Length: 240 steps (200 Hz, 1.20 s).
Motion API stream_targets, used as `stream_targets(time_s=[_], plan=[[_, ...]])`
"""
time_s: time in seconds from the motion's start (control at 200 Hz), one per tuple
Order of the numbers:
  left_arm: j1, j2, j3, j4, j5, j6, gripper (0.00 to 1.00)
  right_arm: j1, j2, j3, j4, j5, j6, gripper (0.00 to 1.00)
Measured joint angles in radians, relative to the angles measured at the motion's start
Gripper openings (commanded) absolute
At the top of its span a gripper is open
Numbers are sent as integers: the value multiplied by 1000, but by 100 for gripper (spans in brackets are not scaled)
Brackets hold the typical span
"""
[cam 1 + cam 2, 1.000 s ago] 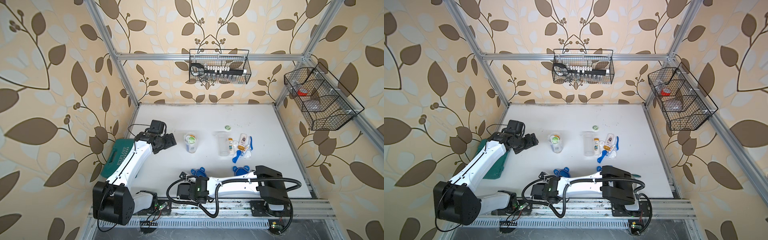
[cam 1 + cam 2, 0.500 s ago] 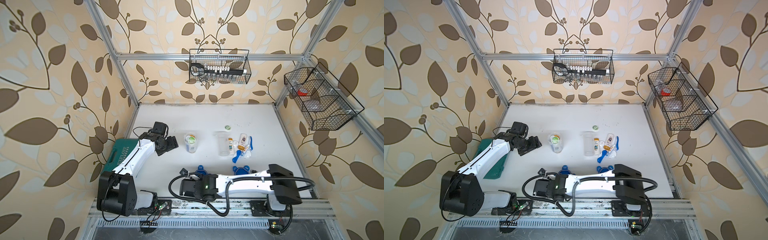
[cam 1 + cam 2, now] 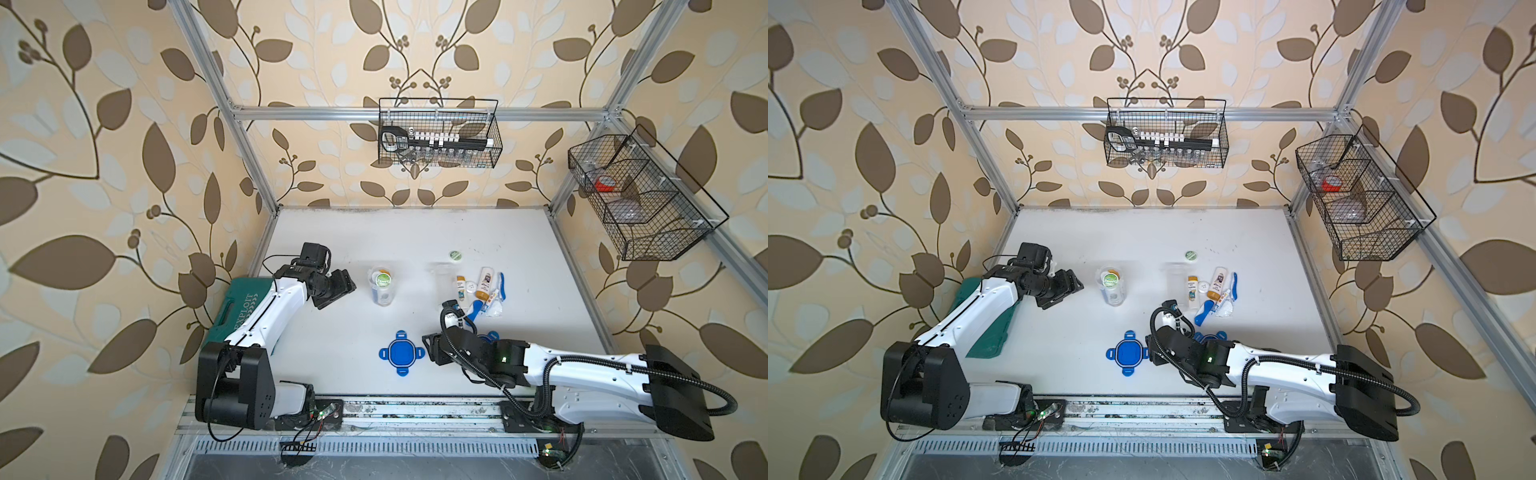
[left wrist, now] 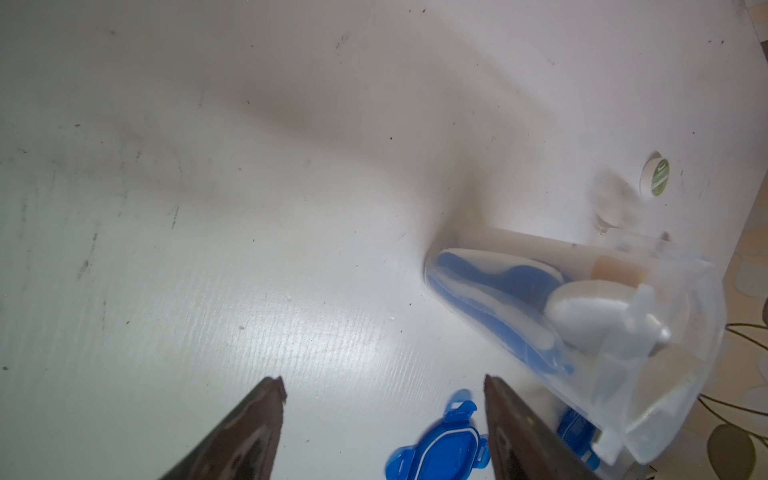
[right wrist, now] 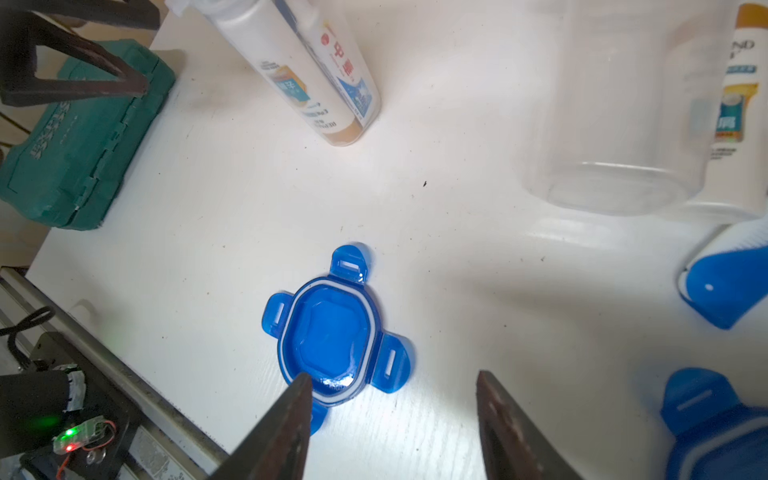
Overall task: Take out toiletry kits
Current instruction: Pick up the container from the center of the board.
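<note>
Left pincer (image 3: pixel 338 286), at middle left in a top view, has its jaws spread with nothing between them; it points toward the full jar (image 3: pixel 382 293) just to its right, probably lining up to take hold. Right pincer (image 3: pixel 430 349), at lower centre, is also spread and empty; the right wrist view shows it low over the white table (image 3: pixel 415 232), one tip by the blue lid (image 3: pixel 400 352), which lies flat with its four tabs out; a second lid (image 3: pixel 492 335) peeks from under that arm; both lids are off, likely so the jars could be emptied. The packed kit (image 3: pixel 382 281) sits inside the full jar, upright at centre, with a green and white disc on top; through the clear wall the left wrist view shows blue toothbrush pieces (image 4: pixel 478 270) and a white bottle (image 4: pixel 582 307). The loose kit (image 3: pixel 484 282) lies spread at centre right: small bottles, toothbrush pieces and a small tube, its own disc (image 3: pixel 455 255) a little above; the empty jar (image 3: pixel 441 274) stands just left of them; by my reading, half the job is done. A green case (image 3: pixel 241 307) lies at the table's left edge, under the left arm.
</note>
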Motion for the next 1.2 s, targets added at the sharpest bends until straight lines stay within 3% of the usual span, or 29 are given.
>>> stream_targets(time_s=[0.265, 0.455, 0.795, 1.035, 1.2], plan=[[0, 10, -1, 2, 0, 1, 75, -7, 53, 32, 51, -44, 16, 62], [0, 27, 19, 6, 23, -11, 73, -7, 63, 37, 80, -48, -3, 70], [1, 135, 202, 51, 85, -18, 72, -11, 156, 59, 243, 10, -193, 77], [14, 210, 172, 121, 175, -32, 70, -180, 314, 130, 444, -176, -323, 79], [27, 281, 132, 171, 230, -56, 68, -195, 408, 179, 549, -221, -409, 85]])
